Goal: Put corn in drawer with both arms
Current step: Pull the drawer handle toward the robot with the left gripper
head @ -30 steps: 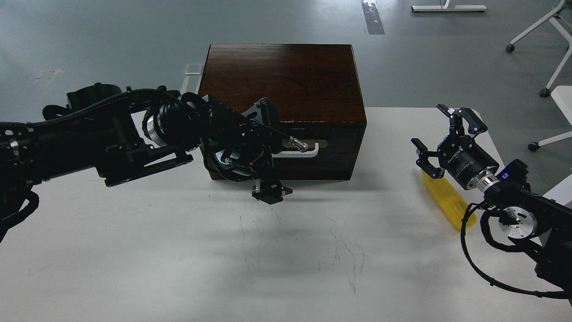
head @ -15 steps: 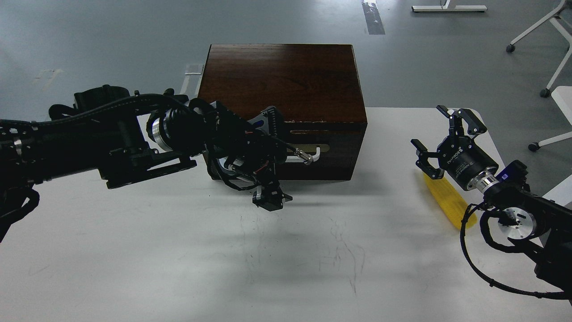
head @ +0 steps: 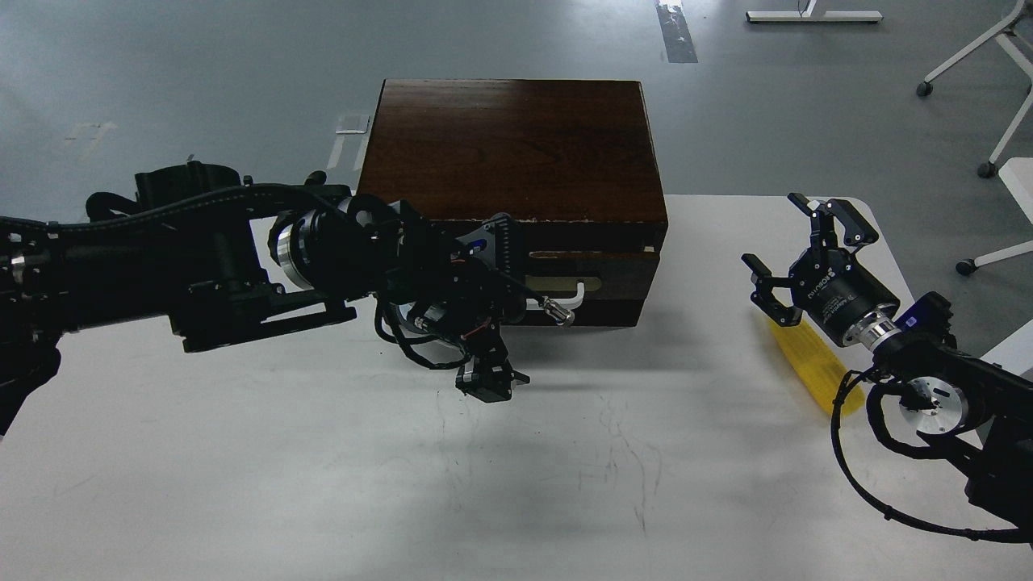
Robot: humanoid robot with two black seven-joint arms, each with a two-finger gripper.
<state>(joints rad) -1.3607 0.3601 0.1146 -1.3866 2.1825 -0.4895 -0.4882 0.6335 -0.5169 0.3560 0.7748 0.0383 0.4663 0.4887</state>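
The dark brown wooden box (head: 516, 145) stands at the table's far middle. Its drawer (head: 617, 270) is pulled out a little, and a thin pale gap shows above its front. My left gripper (head: 504, 298) is at the left part of the white bar handle (head: 569, 292) and open, hiding that end. The yellow corn (head: 815, 367) lies on the table at the right, pointing away from me. My right gripper (head: 795, 250) is open and empty, just above the corn's far end.
The white table (head: 516, 468) has scuff marks in its middle. Its right edge runs close behind my right arm. Chair legs with castors (head: 984, 169) and a white frame (head: 811, 14) stand on the grey floor beyond.
My left gripper has drawn back toward me, and the drawer front and handle came with it, opening slightly. The right gripper and corn have stayed put.
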